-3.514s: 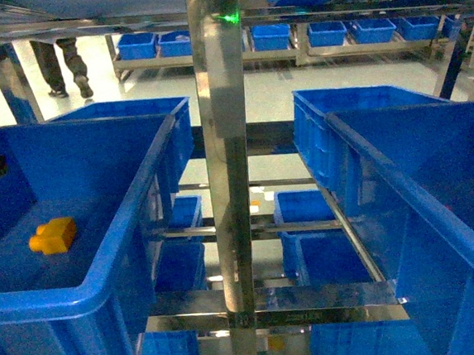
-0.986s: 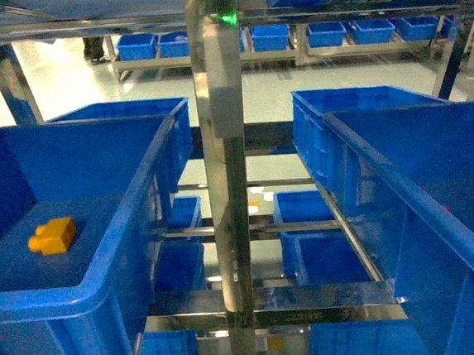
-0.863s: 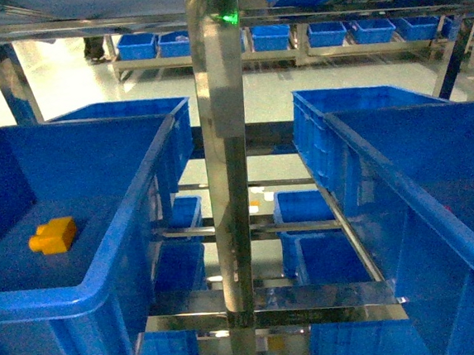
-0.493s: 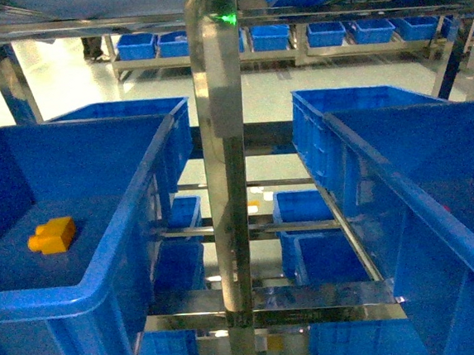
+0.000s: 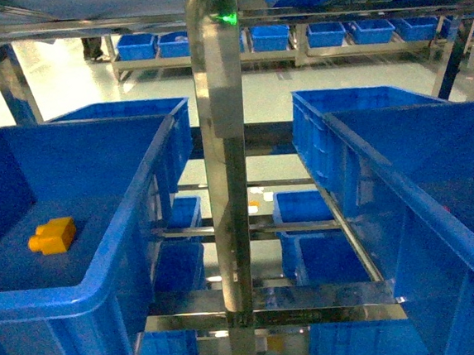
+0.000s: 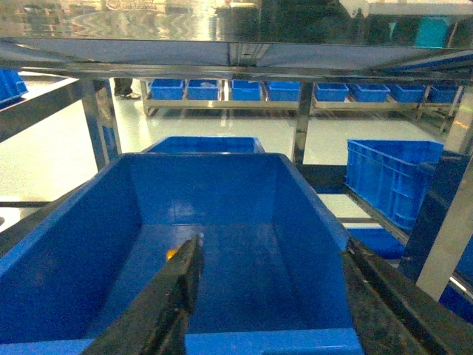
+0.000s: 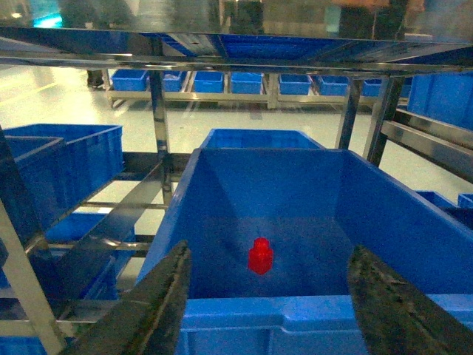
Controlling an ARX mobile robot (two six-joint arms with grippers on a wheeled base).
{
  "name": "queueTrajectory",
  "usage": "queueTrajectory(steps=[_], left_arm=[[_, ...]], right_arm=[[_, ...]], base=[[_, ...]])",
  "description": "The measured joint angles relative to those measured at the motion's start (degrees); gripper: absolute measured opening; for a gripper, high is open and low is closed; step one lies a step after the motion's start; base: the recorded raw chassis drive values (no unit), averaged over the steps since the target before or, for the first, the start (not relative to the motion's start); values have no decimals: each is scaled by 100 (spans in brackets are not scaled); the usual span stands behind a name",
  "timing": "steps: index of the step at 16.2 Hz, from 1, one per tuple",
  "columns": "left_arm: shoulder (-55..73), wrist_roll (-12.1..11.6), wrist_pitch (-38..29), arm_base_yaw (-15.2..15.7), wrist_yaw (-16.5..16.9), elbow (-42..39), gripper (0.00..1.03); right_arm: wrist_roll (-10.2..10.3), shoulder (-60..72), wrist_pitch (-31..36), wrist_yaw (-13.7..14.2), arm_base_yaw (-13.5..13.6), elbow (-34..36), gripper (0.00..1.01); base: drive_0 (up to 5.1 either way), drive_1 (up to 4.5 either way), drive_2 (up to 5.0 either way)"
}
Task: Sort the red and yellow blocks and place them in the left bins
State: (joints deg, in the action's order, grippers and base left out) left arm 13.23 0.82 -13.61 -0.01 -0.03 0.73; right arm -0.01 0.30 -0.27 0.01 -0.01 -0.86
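- Left bin (image 5: 106, 297): on my head camera, a deep blue crate on the rack's left side. The yellow block (image 5: 53, 236) lies on its floor, near the left wall, touching neither wall.
- Left gripper (image 6: 270, 296): my left wrist camera looks over the near rim of that crate. The fingers (image 6: 174, 292) are spread wide, with nothing between them. A sliver of yellow shows just past the left finger's tip.
- Steel upright (image 5: 226, 170): stands in the middle of my head view, between the two near crates.
- Right bin (image 7: 295, 310): a matching blue crate on the rack's right side. The red block (image 7: 260, 256) stands upright on its floor, stud up, about midway across.
- Right gripper (image 7: 270, 296): hangs outside the near rim. Its fingers (image 7: 384, 299) are spread apart and empty, well short of the red block.
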Motion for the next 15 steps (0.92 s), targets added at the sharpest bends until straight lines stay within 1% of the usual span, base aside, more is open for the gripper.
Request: queueTrajectory(steps=[1,3,4,5,7,13,14,15], left_arm=[[0,0,0,0,-2,-2,69],[15,0,13,0,0,-2,93],[9,-11,2,0,0,0,100],[4,-15,2,0,0,0,97],[9,-17,4,0,-2,0,98],[-7,-17,7,0,-2,0,98],[-7,-20,4,0,-2,-2,98],[-7,-17,4,0,-2,-2,98]], right_arm=[[0,0,0,0,0,0,71],[-2,0,-11,0,0,0,97],[0,0,9,0,0,0,99],[0,0,-4,0,0,0,98],[0,0,0,0,0,0,98],[0,0,2,0,0,0,98],[-9,0,4,0,0,0,95],[-2,0,4,0,0,0,99]], base=[[0,0,0],[5,-410,420],[15,-404,433],[16,-402,434],[10,-411,431],[0,0,0],[0,0,0],[0,0,0]])
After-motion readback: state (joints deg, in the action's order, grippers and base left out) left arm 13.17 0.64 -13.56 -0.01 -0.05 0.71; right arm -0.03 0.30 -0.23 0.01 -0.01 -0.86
